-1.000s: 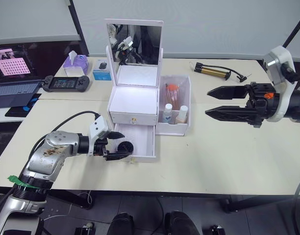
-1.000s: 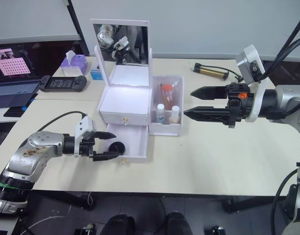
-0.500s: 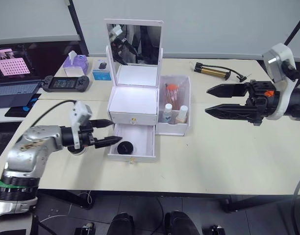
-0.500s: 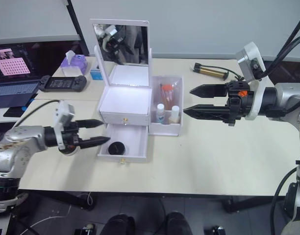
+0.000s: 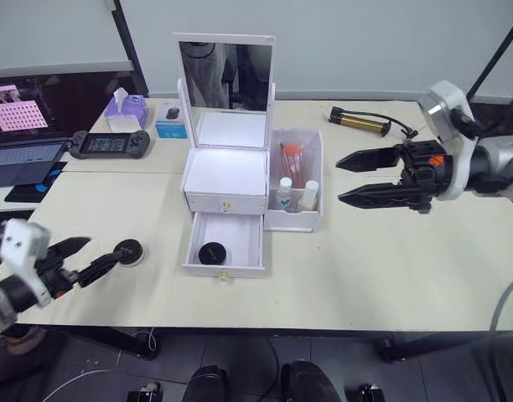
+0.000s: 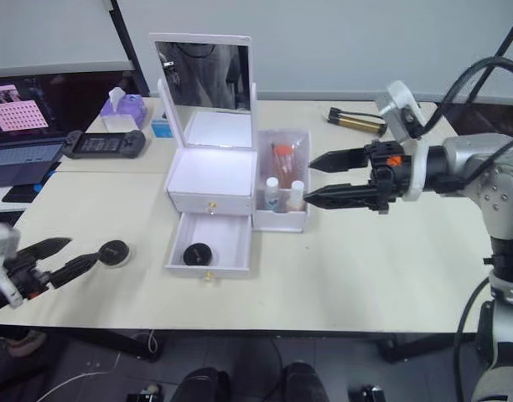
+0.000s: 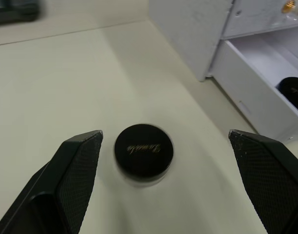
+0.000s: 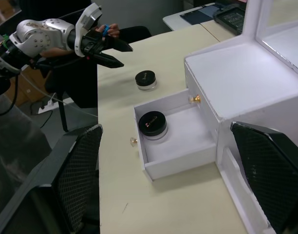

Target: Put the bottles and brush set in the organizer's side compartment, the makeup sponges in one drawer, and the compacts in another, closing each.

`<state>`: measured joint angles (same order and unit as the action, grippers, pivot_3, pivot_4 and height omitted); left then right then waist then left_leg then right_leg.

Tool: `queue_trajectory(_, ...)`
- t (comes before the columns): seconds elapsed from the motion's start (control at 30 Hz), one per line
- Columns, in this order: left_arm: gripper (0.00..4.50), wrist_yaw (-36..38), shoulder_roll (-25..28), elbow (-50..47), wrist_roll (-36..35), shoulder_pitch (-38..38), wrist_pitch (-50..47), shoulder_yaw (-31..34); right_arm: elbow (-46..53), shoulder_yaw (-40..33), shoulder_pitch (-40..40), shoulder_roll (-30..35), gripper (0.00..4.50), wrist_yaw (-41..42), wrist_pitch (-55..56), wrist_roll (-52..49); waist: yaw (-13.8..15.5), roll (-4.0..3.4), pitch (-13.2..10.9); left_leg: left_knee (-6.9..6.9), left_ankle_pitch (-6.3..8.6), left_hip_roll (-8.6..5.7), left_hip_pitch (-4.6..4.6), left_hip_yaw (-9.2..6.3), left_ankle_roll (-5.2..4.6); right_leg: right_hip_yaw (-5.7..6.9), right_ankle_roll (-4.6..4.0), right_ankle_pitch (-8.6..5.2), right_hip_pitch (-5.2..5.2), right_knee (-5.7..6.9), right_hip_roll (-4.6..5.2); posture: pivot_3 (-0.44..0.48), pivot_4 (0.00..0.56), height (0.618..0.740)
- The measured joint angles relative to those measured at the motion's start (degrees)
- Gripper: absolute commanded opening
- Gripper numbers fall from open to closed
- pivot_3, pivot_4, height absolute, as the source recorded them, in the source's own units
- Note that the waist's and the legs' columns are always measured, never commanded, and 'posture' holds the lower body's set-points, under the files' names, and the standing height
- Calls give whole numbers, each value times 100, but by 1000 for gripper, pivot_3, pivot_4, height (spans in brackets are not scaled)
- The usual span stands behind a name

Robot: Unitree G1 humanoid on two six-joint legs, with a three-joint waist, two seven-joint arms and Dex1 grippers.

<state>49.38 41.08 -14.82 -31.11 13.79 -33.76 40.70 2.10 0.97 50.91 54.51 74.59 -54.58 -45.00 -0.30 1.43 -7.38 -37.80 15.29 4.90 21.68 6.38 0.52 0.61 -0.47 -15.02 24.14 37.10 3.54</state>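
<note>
The white organizer [image 5: 227,172] stands mid-table with its mirror upright. Its upper drawer is shut and its lower drawer [image 5: 225,244] is pulled out. One black compact [image 5: 210,253] lies in that drawer. A second compact [image 5: 129,251] sits on the table to the left, just ahead of my open left gripper [image 5: 103,249]; in the left wrist view this compact [image 7: 143,152] lies between the spread fingers. Two bottles [image 5: 284,193] and the brush set [image 5: 294,159] stand in the side compartment. My right gripper [image 5: 339,178] hovers open, empty, right of that compartment. The makeup sponges are out of view.
A black and gold hand pump [image 5: 365,123] lies at the back right. A tissue box [image 5: 128,107], a small blue box [image 5: 173,126], a game controller [image 5: 110,144] and a laptop [image 5: 18,159] sit at the back left.
My left gripper has let go of a compact in the lower drawer and drawn back left to the second compact. The right gripper has edged slightly towards the organizer.
</note>
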Motion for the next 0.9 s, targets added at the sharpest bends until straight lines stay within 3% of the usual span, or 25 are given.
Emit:
queue_trajectory(0.27,4456,-501,-998,-399,26,949,548,303,-502,348,318,-291,4500,396,260,448,63,5,3,-2,0,-2,2,-1,0,-1,-2,1,1,-1,3,0,150,701)
queue_trajectory(0.4,4456,-631,-1024,-433,67,876,709,159,-529,392,356,-310,4500,496,285,550,86,5,3,-2,0,-2,3,-1,0,1,-3,1,2,-1,2,0,150,701)
queue_trajectory(0.63,4456,-707,-404,392,435,-369,889,-738,-253,193,38,-156,4500,391,145,532,88,8,5,-3,-2,-3,10,0,-4,4,-4,4,3,-1,2,0,150,701)
queue_trajectory(0.9,4456,-593,-258,1622,887,-1532,1246,-1720,365,-440,-562,121,4500,-31,-225,224,47,8,5,-1,-2,0,6,-1,-4,6,-9,7,4,3,-4,0,150,701)
